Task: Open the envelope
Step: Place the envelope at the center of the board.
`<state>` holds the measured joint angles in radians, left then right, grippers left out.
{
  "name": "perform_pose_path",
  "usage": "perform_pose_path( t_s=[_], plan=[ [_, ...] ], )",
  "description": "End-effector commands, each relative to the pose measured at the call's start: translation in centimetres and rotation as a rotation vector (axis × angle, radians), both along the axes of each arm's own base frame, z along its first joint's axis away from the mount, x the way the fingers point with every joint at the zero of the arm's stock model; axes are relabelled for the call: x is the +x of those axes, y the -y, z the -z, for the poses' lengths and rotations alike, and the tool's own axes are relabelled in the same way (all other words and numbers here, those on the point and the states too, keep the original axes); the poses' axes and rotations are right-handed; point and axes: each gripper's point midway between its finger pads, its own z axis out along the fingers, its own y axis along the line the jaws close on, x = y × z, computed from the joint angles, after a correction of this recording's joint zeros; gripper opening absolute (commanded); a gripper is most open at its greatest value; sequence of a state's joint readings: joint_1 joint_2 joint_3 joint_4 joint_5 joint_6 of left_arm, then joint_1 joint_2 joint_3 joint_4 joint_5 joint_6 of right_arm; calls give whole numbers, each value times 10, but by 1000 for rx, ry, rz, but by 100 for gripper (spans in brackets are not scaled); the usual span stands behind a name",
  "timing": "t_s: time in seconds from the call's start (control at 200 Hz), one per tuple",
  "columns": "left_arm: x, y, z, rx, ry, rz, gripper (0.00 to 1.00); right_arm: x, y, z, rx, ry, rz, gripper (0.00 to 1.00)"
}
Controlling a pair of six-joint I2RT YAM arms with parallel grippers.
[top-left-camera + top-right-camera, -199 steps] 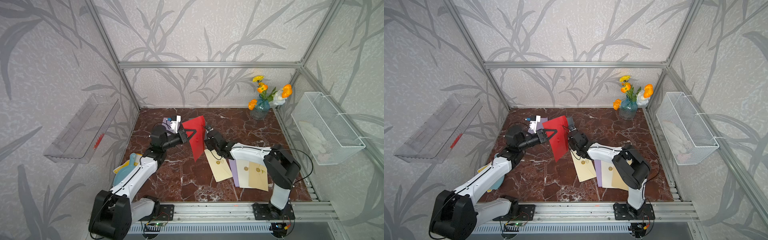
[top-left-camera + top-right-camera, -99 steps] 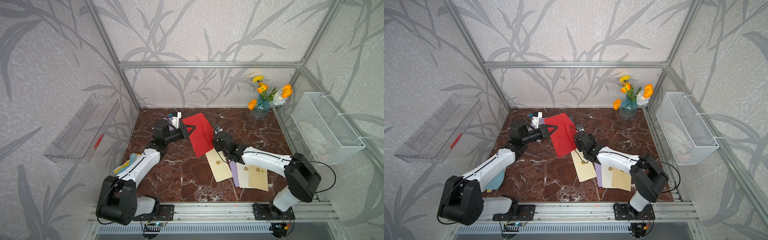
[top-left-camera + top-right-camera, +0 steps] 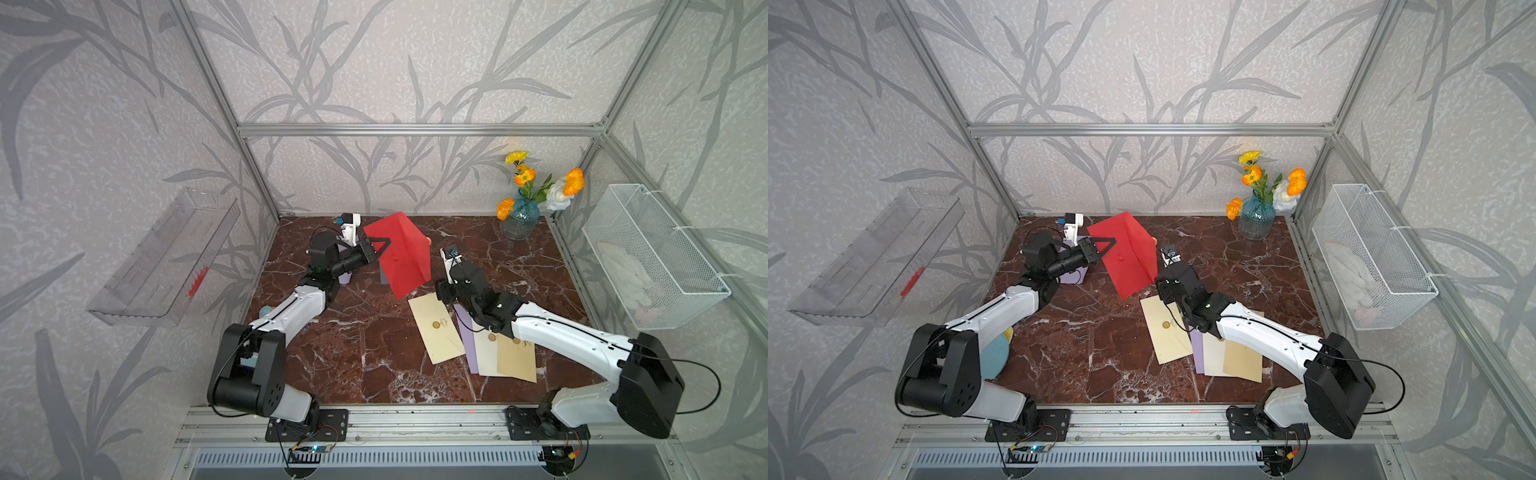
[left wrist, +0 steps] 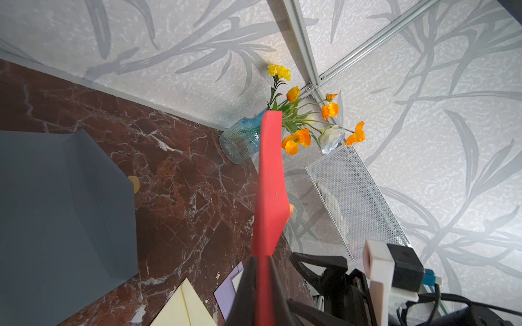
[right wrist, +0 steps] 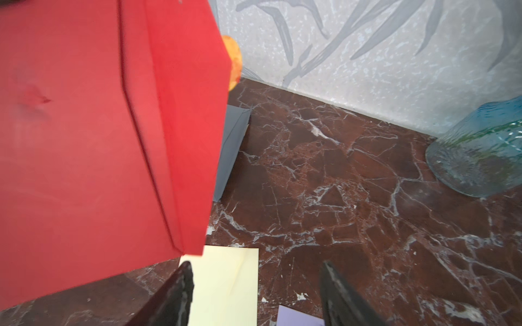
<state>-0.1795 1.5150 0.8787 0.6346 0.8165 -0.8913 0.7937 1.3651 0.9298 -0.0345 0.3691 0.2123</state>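
Holding red envelope [image 3: 399, 253] aloft over the marble table's [image 3: 353, 332] rear, edge clenched in left gripper [image 3: 379, 248]. Hovering with right gripper [image 5: 255, 271] released and empty just beside its lower corner. Next, probably pinch the flap [image 5: 192, 113] and fold it back.

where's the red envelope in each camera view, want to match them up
Both top views: red envelope held up over the table's back by the left gripper.
Left wrist: edge-on strip crossing the blue vase.
Right wrist: broad red sheet close up, vase off to its side.
Shared landmark: the blue vase.
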Motion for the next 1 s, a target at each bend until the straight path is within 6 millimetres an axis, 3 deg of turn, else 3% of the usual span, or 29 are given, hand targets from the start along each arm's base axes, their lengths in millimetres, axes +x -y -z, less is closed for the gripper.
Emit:
perform_pose_path(
  t_s=[0.0,0.265,0.51,0.67,0.995],
  plan=[
    [4,5,-43,-129,115,69,0,-13,-17,-10,121,-12,-101,71],
    [-8,17,-46,-143,143,220,0,-24,-33,-18,167,-21,-248,70],
    [-29,13,-30,1,179,248,0,-19,-20,-42,219,-5,-258,69],
    [-42,14,-39,0,242,280,0,-15,-17,-52,280,-14,-277,68],
    [-48,26,-45,-78,259,365,0,-18,-37,-69,368,-13,-390,63]
  ],
)
